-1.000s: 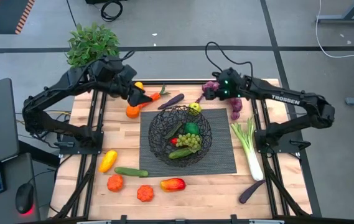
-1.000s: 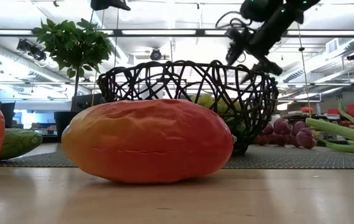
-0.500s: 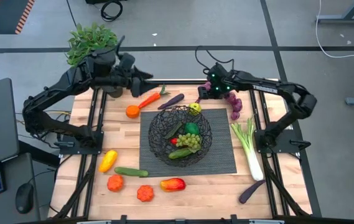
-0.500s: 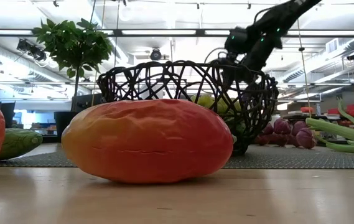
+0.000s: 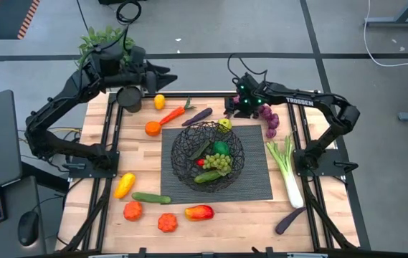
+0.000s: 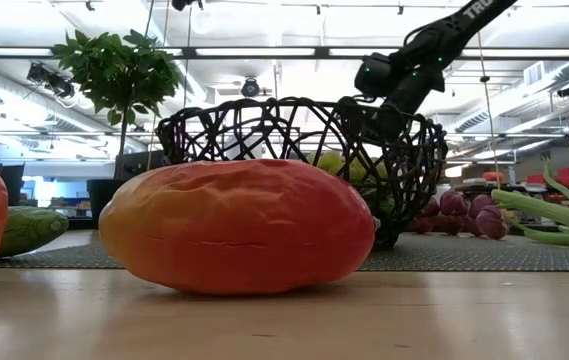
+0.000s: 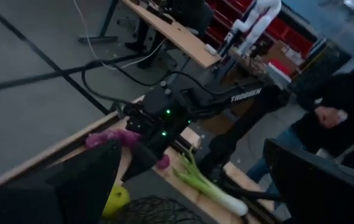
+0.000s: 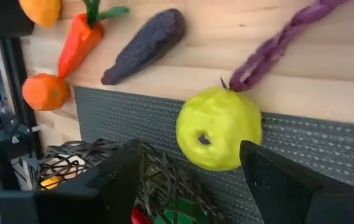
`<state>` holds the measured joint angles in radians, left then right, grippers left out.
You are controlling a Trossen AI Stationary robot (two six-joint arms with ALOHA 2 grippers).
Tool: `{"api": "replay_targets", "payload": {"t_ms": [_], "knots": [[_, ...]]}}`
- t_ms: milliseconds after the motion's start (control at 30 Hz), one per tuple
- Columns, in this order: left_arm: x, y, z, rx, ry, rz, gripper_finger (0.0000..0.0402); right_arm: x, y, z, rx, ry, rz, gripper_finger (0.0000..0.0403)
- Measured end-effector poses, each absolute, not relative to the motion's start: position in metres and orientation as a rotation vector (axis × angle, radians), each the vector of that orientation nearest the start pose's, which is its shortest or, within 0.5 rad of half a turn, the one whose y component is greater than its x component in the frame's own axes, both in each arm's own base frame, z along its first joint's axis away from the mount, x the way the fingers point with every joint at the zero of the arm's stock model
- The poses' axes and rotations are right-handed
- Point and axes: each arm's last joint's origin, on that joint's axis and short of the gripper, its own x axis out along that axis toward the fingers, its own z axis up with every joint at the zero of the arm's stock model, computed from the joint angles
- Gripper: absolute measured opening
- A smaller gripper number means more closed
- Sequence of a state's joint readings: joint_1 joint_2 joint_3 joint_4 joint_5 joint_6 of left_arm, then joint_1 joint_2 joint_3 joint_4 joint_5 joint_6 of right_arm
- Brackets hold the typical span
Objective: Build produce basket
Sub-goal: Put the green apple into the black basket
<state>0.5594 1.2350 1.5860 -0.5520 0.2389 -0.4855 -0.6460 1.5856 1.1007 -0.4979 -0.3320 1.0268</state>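
The right gripper (image 5: 230, 109) hangs low over the table's (image 5: 146, 161) far edge, just past the basket's (image 5: 208, 155) far rim, fingers spread wide and empty. Between those fingers, in its wrist view, sits the yellow-green apple (image 8: 219, 129), half on the grey mat (image 8: 326, 146) and touching the end of a purple twisted stalk (image 8: 282, 42). White letters on that arm read "TROSSEN", clear from above and again from the left wrist camera.

The basket stands mid-table on the mat. Inside it: green grapes (image 5: 216, 163), a green pepper (image 5: 221, 148), a cucumber (image 5: 206, 176) and a speck of red.

Beyond it, near the far edge, lie the carrot (image 5: 172, 114), an orange (image 5: 152, 128), a lemon (image 5: 160, 102) and a small aubergine (image 5: 198, 116). Purple onions (image 5: 270, 120) lie by the far right corner, and the leek (image 5: 288, 170) runs along the right edge with another aubergine (image 5: 288, 220) below it.

Along the near edge: a yellow pepper (image 5: 123, 185), a second cucumber (image 5: 150, 198), two tomatoes (image 5: 133, 211) (image 5: 166, 223) and a red-orange mango (image 5: 199, 212), which fills the low view.

The left gripper (image 5: 166, 72) is up high past the far left corner, above the pot (image 5: 128, 98) and next to the plant (image 5: 98, 41), fingers apart with nothing in them. Its camera catches a person (image 7: 341, 106) in dark clothes beyond the table.
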Motion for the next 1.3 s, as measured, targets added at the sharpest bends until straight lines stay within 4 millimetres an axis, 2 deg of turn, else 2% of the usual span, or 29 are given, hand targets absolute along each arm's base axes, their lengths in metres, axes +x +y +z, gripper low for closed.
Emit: {"api": "replay_targets", "payload": {"t_ms": [233, 333, 433, 533, 667, 833, 1100, 1300], "knots": [[0.204, 0.122, 0.473, -0.439, 0.128, 0.355, 0.04, 0.256, -0.181, 0.229, 1.377, 0.696, -0.905, 0.0272], [0.206, 0.123, 0.471, -0.448, 0.14, 0.359, 0.04, 0.252, -0.181, 0.236, 1.36, 0.731, -1.005, 0.0272], [0.206, 0.123, 0.469, -0.485, 0.155, 0.364, 0.04, 0.251, -0.182, 0.244, 1.43, 0.696, -1.057, 0.0272], [0.206, 0.123, 0.469, -0.468, 0.161, 0.363, 0.04, 0.254, -0.183, 0.249, 1.49, 0.655, -1.049, 0.0272], [0.206, 0.123, 0.47, -0.423, 0.16, 0.366, 0.04, 0.255, -0.179, 0.248, 1.511, 0.686, -1.035, 0.0272], [0.206, 0.123, 0.47, -0.487, 0.147, 0.374, 0.04, 0.256, -0.178, 0.248, 1.513, 0.685, -1.021, 0.0272], [0.203, 0.125, 0.471, -0.446, 0.146, 0.398, 0.04, 0.261, -0.178, 0.25, 1.417, 0.677, -0.96, 0.0274], [0.203, 0.125, 0.47, -0.498, 0.139, 0.431, 0.04, 0.268, -0.176, 0.253, 1.358, 0.619, -0.983, 0.0302]]}}
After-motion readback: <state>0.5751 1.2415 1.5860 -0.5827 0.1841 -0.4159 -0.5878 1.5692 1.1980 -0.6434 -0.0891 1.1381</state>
